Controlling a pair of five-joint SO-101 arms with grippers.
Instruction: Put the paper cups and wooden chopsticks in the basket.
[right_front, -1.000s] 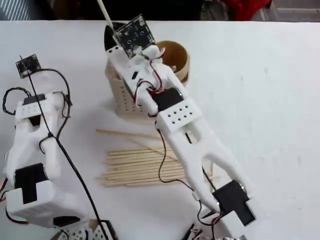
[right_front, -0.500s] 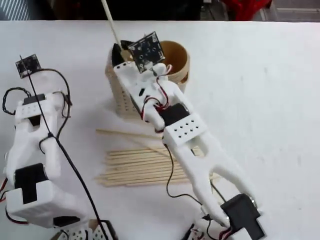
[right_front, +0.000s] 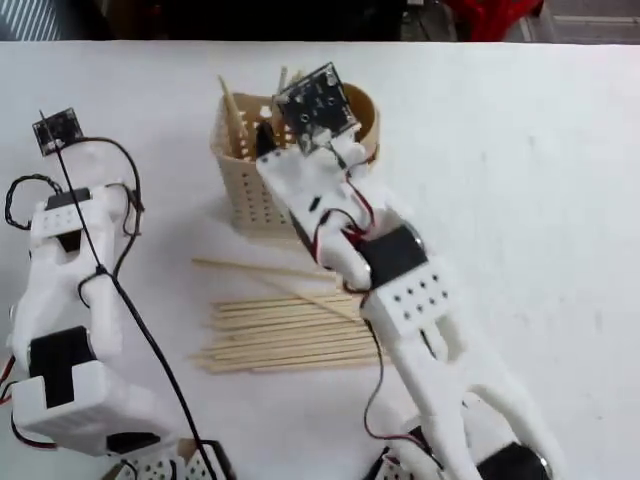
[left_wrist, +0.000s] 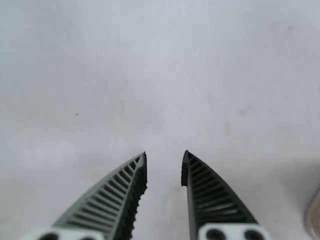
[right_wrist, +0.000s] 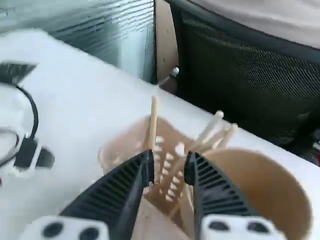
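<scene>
Table (right_front: 520, 200): the far edge runs just behind the basket (right_front: 245, 195). The widest stretch of white top is on the right arm's (right_front: 400, 290) outer side, with a narrower strip between the left arm (right_front: 65, 270) and the basket.

Right arm is stretched diagonally up the table, crossing the end of the loose chopsticks (right_front: 280, 340). The right gripper (right_wrist: 167, 165) is over the basket mouth with its jaws a little apart and nothing pinched. Left arm is folded back at the table's left side. The left gripper (left_wrist: 164, 167) points down at bare tabletop, jaws slightly spread, holding nothing.

Counts:
- Basket: 1.
- Paper cup (right_front: 362, 110): 1, tight against the basket's right end; can't tell if it's inside.
- Chopsticks standing in the basket (right_wrist: 151, 125): at least 4.
- Loose pile flat on the table in front of the basket: roughly a dozen, 2 askew. Exact count not readable.
</scene>
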